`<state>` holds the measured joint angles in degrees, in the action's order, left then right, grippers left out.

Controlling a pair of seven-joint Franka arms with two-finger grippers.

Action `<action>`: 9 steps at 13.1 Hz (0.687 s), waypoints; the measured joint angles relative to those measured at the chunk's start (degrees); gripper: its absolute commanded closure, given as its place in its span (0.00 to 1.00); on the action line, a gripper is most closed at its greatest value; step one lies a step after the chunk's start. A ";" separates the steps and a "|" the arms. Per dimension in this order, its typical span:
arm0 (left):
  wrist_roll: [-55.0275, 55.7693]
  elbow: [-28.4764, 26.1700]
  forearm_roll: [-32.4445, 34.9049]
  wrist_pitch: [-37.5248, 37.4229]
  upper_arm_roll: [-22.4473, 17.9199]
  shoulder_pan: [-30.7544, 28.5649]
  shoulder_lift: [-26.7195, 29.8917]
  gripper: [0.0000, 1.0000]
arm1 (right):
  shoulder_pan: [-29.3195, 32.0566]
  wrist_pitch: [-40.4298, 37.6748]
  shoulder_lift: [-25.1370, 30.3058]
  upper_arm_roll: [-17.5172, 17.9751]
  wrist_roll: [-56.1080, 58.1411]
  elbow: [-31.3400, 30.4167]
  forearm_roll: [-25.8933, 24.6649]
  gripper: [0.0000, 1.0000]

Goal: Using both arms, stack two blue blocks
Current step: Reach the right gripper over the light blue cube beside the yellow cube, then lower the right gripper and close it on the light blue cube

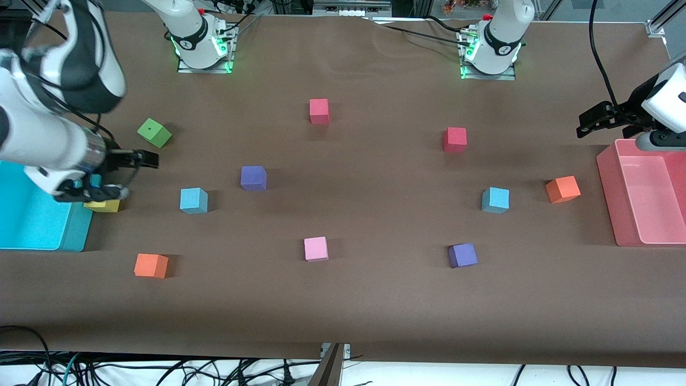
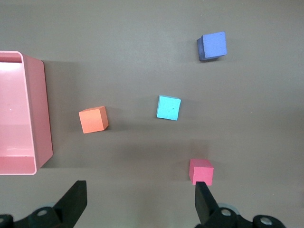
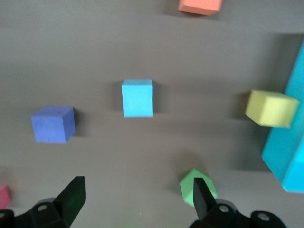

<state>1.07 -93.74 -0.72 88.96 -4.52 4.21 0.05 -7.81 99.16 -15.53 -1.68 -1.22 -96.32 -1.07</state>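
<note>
On the brown table (image 1: 343, 311), two sky-blue foam cubes (image 1: 193, 200) (image 1: 495, 200) are seen well apart; both hands, left (image 1: 596, 120) and right (image 1: 131, 174), are held spread, empty.

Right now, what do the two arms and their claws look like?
Both arms are white with black joint segments; green lights glow at their bases. The right arm has a metallic wrist band and black cables. The right claw and the left claw are black and two-fingered.

Two sky-blue blocks (image 1: 193, 200) (image 1: 496, 200) flat on the table, well apart, unstacked.
</note>
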 measured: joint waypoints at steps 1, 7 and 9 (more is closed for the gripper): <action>0.00 0.00 0.00 0.00 0.00 0.00 -0.04 0.00 | -0.46 3.25 -0.74 0.00 0.00 -1.98 0.00 0.00; 0.00 0.00 0.00 0.00 -0.01 -0.05 -0.26 0.01 | -1.01 26.13 -1.28 -0.02 0.00 -17.77 0.00 0.00; 0.03 -0.01 0.00 0.00 -0.01 -0.08 -0.36 0.01 | -1.01 32.98 -1.70 -0.04 0.00 -22.51 0.00 0.00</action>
<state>1.10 -93.75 -0.72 88.96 -4.53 4.13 -0.31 -8.81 132.14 -17.24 -1.72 -1.22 -118.83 -1.06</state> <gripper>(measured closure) 0.004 0.000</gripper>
